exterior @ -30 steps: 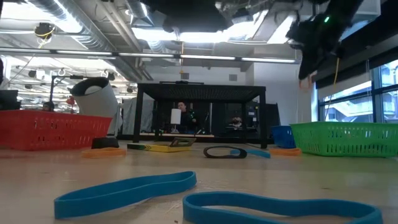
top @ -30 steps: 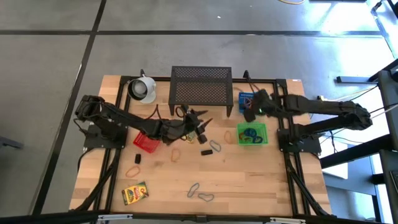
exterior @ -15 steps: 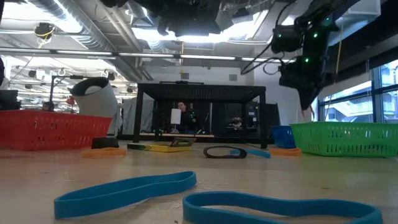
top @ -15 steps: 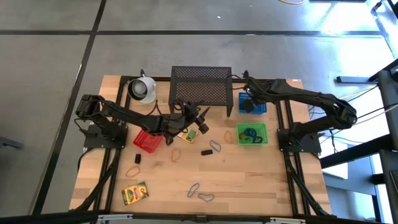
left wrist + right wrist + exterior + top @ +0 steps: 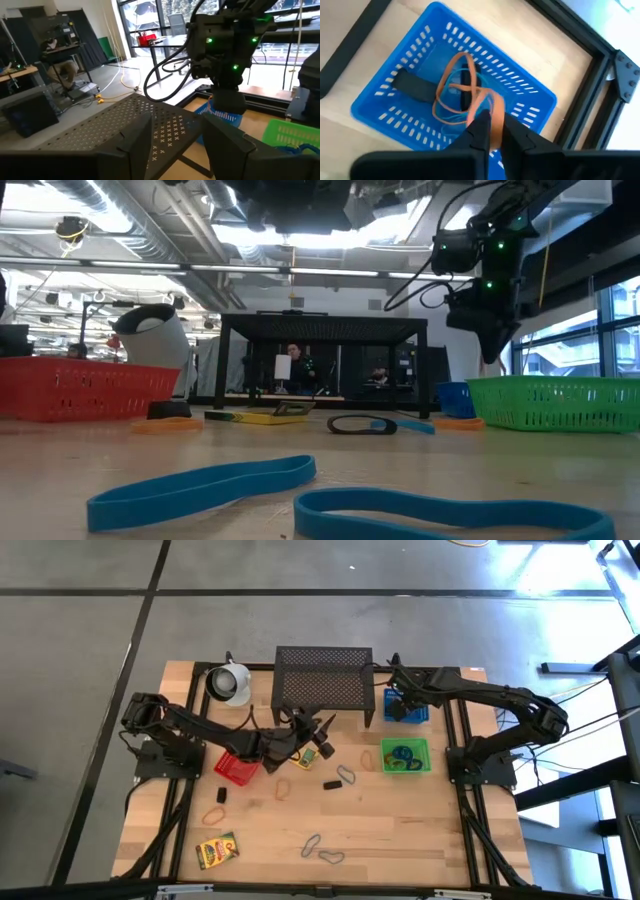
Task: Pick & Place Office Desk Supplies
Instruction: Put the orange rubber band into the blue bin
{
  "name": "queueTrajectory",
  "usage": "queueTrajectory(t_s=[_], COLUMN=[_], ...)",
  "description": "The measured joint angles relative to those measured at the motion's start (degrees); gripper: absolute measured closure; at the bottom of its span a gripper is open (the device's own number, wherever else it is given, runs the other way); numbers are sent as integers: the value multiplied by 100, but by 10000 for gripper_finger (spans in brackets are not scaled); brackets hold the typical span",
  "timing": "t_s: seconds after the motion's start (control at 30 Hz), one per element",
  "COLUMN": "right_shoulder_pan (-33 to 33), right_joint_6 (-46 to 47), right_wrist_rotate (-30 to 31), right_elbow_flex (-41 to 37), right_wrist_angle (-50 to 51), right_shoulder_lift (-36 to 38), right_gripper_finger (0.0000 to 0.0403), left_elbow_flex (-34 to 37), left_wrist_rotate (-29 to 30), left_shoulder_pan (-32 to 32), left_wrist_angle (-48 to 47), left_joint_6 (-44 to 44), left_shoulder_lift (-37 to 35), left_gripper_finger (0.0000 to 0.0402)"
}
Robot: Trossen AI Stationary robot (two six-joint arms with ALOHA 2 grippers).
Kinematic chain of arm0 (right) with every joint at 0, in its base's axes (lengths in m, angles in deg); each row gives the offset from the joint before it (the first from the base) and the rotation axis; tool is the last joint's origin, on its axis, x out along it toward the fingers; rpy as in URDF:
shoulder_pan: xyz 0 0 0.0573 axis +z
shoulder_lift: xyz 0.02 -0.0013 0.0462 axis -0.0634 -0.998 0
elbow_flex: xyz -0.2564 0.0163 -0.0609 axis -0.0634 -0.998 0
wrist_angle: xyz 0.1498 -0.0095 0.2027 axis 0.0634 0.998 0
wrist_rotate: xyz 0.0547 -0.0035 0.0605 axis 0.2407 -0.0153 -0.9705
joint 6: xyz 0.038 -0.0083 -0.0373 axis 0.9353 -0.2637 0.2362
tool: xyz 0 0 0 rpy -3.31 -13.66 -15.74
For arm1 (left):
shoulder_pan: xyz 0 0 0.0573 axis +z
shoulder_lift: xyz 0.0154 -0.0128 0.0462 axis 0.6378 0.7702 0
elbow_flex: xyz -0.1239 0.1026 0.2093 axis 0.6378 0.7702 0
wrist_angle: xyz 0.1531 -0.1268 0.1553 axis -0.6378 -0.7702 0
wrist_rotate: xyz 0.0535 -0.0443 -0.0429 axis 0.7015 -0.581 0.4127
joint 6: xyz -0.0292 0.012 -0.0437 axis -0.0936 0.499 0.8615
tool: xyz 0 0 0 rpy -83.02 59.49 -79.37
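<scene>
Jaws of the right gripper [image 5: 492,131] sit almost together, pinching an orange loop [image 5: 459,89] that hangs over the blue basket [image 5: 385,100].

From above, the right gripper [image 5: 399,692] is over the blue basket [image 5: 417,716] near the table's [image 5: 420,830] back right corner. The left gripper [image 5: 318,733] is above a small yellow-green box [image 5: 310,752] just in front of the black shelf [image 5: 323,675]. Loose loops [image 5: 323,847] lie near the table's front edge, and another box [image 5: 217,850] sits at the front left.

From table height, two blue loops [image 5: 205,485] lie close by.

From the left wrist, its fingers [image 5: 227,145] stand wide apart.
</scene>
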State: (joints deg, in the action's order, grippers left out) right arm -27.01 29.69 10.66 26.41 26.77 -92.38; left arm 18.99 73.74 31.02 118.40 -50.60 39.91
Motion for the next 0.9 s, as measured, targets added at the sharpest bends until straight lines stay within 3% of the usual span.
queueTrajectory(t_s=[0.17, 0.33, 0.47, 0.7, 0.9], right_shoulder_pan=[-2, -2, 11, 14, 263], right_joint_6=[162, 247, 313, 473, 1172], right_wrist_rotate=[72, 92, 460, 361, -228], right_elbow_flex=[-2, -2, -4, -4, -4], right_wrist_angle=[10, 10, 40, 251, 385], right_shoulder_lift=[0, 0, 117, 903, 1786], right_gripper_finger=[324, 246, 188, 152, 168], left_elbow_flex=[0, 0, 0, 0, 1], left_wrist_rotate=[151, 257, 157, -1476, -3886], left_shoulder_pan=[-82, -131, -159, -127, -148], left_wrist_angle=[-4, -42, -450, -2184, -4340], left_joint_6=[-102, -66, 336, 2072, 2779], left_shoulder_lift=[0, 0, -4, -7, -122], left_gripper_finger=[235, 233, 233, 233, 233])
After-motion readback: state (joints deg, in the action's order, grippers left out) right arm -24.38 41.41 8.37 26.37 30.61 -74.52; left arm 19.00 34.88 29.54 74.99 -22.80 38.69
